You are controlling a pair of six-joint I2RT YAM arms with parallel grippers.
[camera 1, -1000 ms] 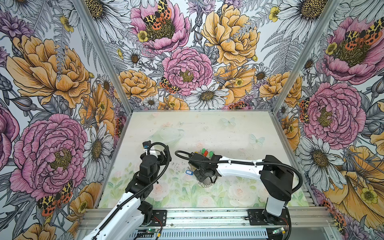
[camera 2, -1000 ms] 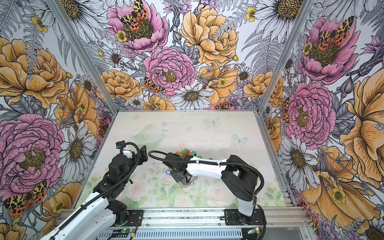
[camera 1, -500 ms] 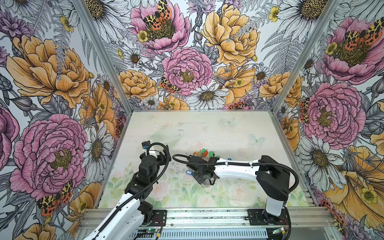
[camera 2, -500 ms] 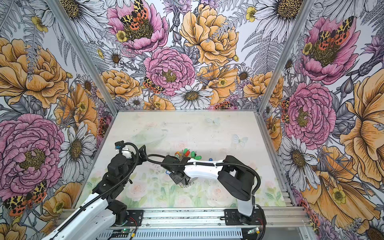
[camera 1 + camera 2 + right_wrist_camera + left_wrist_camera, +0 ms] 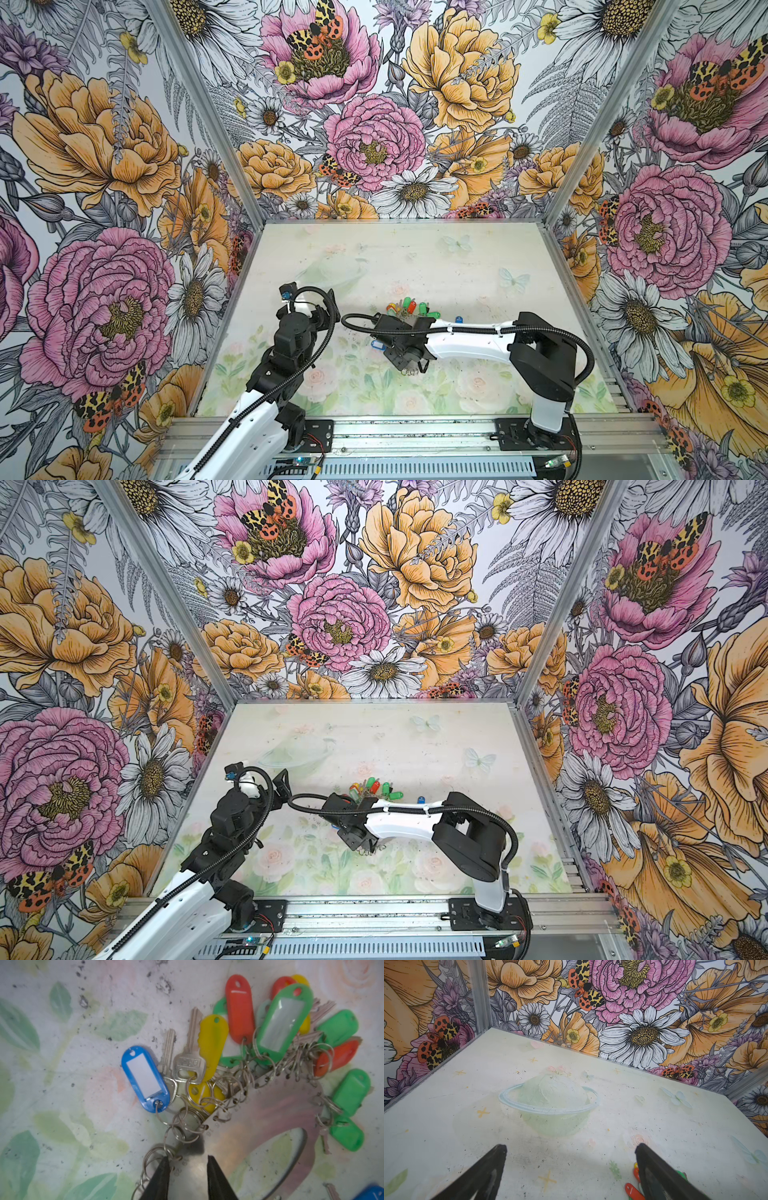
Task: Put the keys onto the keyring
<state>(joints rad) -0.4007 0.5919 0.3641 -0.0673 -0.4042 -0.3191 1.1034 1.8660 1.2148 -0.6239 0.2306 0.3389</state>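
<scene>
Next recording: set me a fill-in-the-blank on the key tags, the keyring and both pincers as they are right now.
1. The left pincer stands wide ___, with nothing between its fingers.
2. The right pincer is at the rim of the keyring, a grey band with a wide central ___.
3. The key tag at the bunch's edge, showing a white label, is ___.

Missing words: open; hole; blue.

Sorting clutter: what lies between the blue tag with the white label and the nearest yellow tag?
A slim silver key and a broader silver key lie between the blue tag and yellow tag, in the right wrist view.
</scene>
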